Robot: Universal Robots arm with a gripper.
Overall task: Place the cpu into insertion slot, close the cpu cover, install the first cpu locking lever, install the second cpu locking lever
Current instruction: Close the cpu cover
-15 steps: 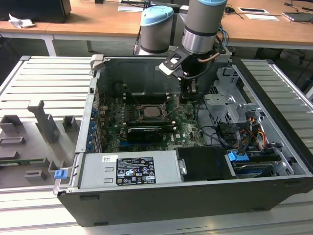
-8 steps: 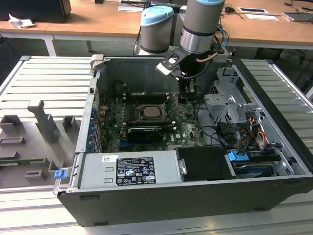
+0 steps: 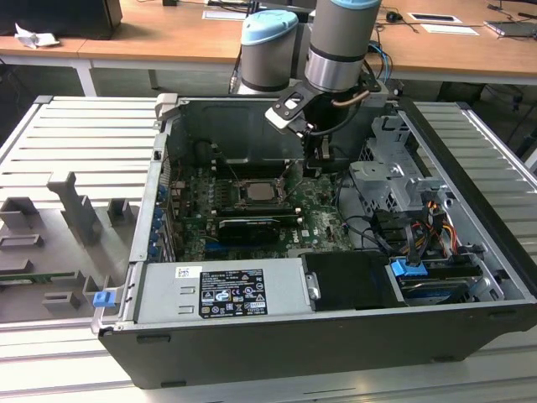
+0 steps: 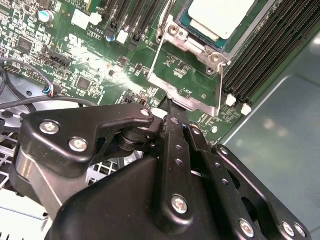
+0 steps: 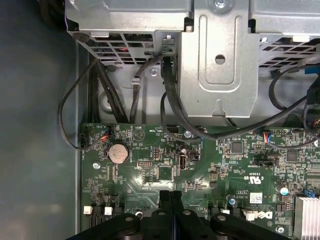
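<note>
The cpu [image 4: 220, 15] is a small flat square with a pale silver-grey top. It lies flat inside the insertion slot [image 4: 195, 44], which has shiny metal edges and two screws. A thin blue-green rim shows around the cpu's silver top.

The cpu cover [image 4: 200, 106] is a thin silver frame with a big square hole in it. It is not shut. It stands tilted up from one side of the slot, and the green board [image 4: 85, 60] shows through its hole.

The black hand [image 4: 169, 105] has its two fingers pressed together. In the second wrist view their tip is right at the free edge of the cover. I cannot tell if that edge is caught between them.

Long black memory slots [image 4: 260, 55] run beside the insertion slot. It all sits inside an open computer case [image 3: 470, 168] that lies on a grey metal bench [image 3: 67, 134].
</note>
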